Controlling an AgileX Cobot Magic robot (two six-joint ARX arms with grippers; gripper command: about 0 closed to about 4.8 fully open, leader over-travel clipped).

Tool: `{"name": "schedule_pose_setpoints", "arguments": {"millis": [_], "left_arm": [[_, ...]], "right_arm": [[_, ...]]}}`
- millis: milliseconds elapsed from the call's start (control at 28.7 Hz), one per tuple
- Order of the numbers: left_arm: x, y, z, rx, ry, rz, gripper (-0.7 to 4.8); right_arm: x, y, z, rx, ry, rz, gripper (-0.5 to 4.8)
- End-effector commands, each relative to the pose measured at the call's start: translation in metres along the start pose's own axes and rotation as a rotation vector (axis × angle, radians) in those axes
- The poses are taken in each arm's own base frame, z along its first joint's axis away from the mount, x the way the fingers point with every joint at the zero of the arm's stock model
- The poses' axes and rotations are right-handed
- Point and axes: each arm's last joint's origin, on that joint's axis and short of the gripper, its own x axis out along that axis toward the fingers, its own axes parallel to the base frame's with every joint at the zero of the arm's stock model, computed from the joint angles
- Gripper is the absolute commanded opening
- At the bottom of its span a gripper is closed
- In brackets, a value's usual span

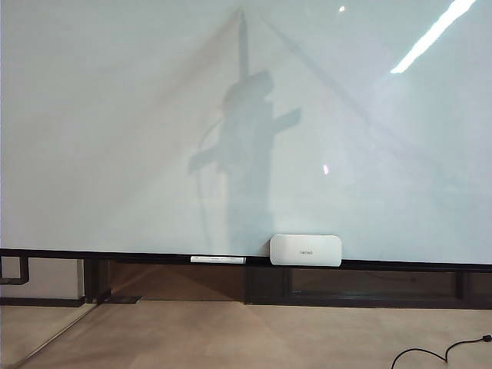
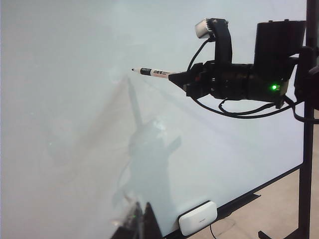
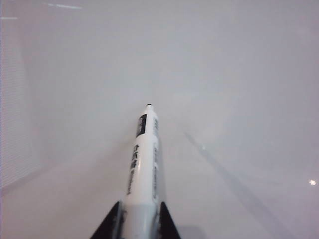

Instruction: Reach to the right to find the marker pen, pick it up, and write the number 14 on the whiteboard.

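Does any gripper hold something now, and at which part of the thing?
The right gripper holds the marker pen by its rear end; the capless tip points at the whiteboard. The left gripper is not in view.

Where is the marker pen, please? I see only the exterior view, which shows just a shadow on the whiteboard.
Observer: The right tool is shut on the marker pen, level, tip toward the whiteboard.
Operator: Has writing begun?
Observer: No strokes show near the tip in either wrist view.
Operator: And the other arm?
Observer: The left tool shows only dark tips, low beside the board; state unclear.
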Motion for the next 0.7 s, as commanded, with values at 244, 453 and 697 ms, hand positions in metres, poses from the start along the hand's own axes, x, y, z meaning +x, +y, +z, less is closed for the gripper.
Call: {"name": "schedule_pose_setpoints", "arguments": {"millis": [244,453,697], "left_arm": [[-0.0008,0.0006,0.0068,0.016,-0.056,-0.005,-0.06],[0.0002,0.0005,0.0064,0.015,-0.054,-0.014,-0.06],[0.0003,0.0006,0.0063,0.015,-0.053,-0.013,-0.06]], "right_arm": [[0.0023,0.0008,0.0021,-0.018,-0.037,0.003,-0.01],[0.004,0.0001,0.0004,-0.019,-0.043,0.0,-0.01],[0.0055,-0.004,-0.0012,-0.024,-0.04,-0.01,-0.01]]}}
